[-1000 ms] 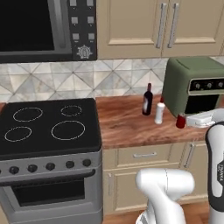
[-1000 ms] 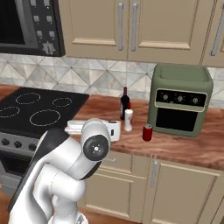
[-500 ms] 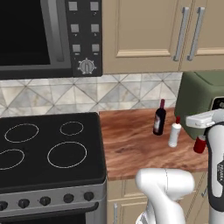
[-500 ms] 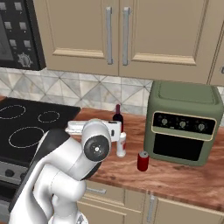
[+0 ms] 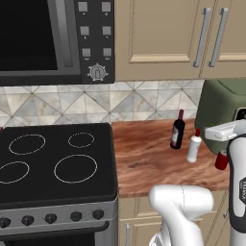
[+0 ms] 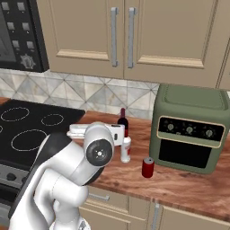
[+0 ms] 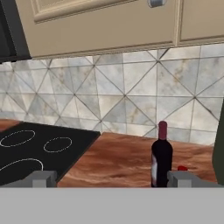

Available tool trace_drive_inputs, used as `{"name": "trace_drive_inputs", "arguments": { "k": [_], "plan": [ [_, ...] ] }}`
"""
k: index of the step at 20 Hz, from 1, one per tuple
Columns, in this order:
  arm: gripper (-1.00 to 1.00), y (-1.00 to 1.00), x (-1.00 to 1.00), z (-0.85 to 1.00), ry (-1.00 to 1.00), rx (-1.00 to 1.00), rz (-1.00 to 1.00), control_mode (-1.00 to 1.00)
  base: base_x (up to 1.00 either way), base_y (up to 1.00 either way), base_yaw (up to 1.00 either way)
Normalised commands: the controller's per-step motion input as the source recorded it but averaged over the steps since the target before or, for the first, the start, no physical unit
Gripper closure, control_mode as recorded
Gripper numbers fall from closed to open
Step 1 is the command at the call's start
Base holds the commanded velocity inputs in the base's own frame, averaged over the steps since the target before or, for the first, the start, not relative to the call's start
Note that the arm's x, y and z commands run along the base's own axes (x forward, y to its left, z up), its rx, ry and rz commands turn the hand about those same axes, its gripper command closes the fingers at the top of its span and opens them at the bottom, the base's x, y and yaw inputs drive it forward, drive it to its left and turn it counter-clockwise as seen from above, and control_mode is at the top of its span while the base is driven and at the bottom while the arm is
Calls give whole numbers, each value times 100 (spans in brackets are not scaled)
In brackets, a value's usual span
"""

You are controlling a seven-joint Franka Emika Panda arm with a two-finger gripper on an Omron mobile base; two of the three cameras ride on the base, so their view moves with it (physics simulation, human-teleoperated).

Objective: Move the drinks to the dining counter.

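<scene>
Hand view: beside the air fryer (image 6: 191,132), the tall, tippable wine bottle (image 7: 161,155) is best gripped mid-body by the spread-open, empty gripper (image 7: 111,178).

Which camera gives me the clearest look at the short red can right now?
The right base view: the red can stands whole and unobstructed on the wood counter, in front of the green oven. In the left base view the can is partly hidden behind the robot's arm. The hand view doesn't give a usable look.

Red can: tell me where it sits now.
The red can stands on the wood counter in the right base view, just in front of the green oven's left corner, right of the white bottle.
</scene>
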Motion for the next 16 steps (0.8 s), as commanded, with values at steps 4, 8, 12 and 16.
{"name": "trace_drive_inputs", "arguments": {
  "k": [4,8,12,16],
  "plan": [
    [-100,0,0,0,0,0,0,100,0,0,0],
    [-100,0,0,0,6,0,0,-100,0,0,0],
    [-100,-14,11,0,20,0,-6,-100,0,0,0],
    [-100,-30,24,0,25,0,-12,-100,0,0,0]
  ]
}}
